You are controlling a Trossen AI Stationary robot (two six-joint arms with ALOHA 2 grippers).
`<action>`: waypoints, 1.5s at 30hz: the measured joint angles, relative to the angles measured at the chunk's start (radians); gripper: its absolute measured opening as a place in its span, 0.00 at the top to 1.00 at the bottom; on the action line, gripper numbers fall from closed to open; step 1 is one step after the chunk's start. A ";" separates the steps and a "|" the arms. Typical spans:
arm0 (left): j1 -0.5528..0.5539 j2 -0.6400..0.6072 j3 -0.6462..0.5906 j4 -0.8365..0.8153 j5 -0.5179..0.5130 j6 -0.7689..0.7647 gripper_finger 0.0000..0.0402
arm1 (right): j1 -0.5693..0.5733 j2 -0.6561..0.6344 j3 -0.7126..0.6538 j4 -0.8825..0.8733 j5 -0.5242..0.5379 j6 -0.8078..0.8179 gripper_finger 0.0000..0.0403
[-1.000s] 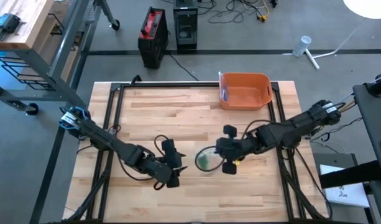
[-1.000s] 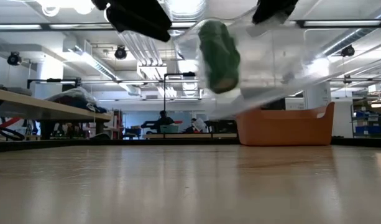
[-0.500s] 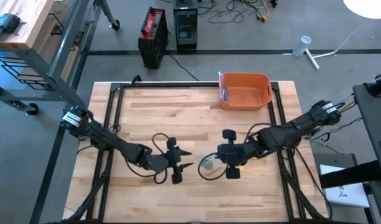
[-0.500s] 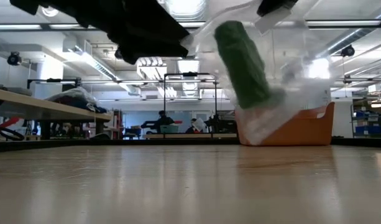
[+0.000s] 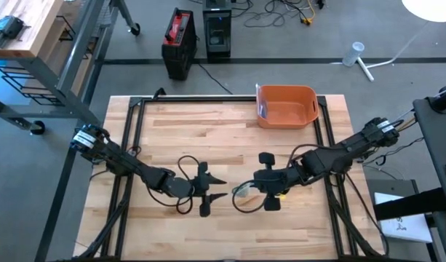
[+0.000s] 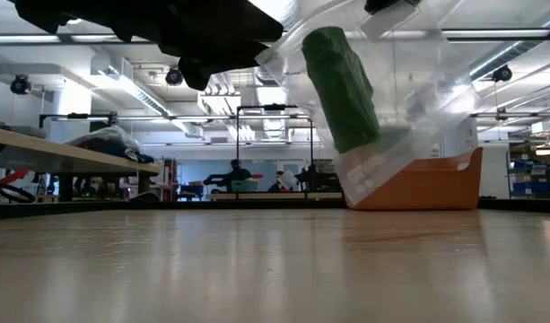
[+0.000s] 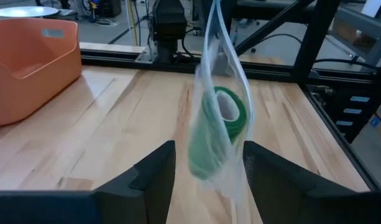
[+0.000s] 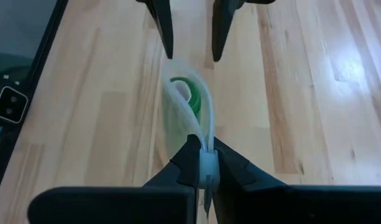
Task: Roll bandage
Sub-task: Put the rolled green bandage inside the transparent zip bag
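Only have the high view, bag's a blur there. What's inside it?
Observer: A green bandage roll, sitting in the clear plastic bag.
Operator: Bag on the table?
Observer: No, low view shows it hanging clear of the wooden table.
Operator: Who's holding it?
Observer: Right end effector is pinched shut on the bag's edge. Left end effector is open, fingers either side of the bag, not gripping.
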 joint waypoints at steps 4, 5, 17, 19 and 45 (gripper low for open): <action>0.002 0.000 -0.001 -0.002 0.000 -0.002 0.58 | 0.002 0.000 0.000 0.026 0.000 -0.008 0.96; 0.002 0.000 -0.001 -0.001 0.010 -0.002 0.59 | 0.002 0.000 0.000 0.034 0.001 -0.009 0.96; 0.004 0.000 0.000 -0.002 0.050 0.003 0.80 | 0.002 0.000 0.000 0.123 0.000 -0.037 0.93; 0.004 0.000 0.000 -0.001 0.050 0.023 0.93 | 0.002 0.000 0.000 0.116 -0.001 -0.041 0.92; 0.000 0.145 0.570 -1.048 0.112 -0.087 1.00 | -0.005 0.255 0.079 0.086 0.014 -0.100 0.85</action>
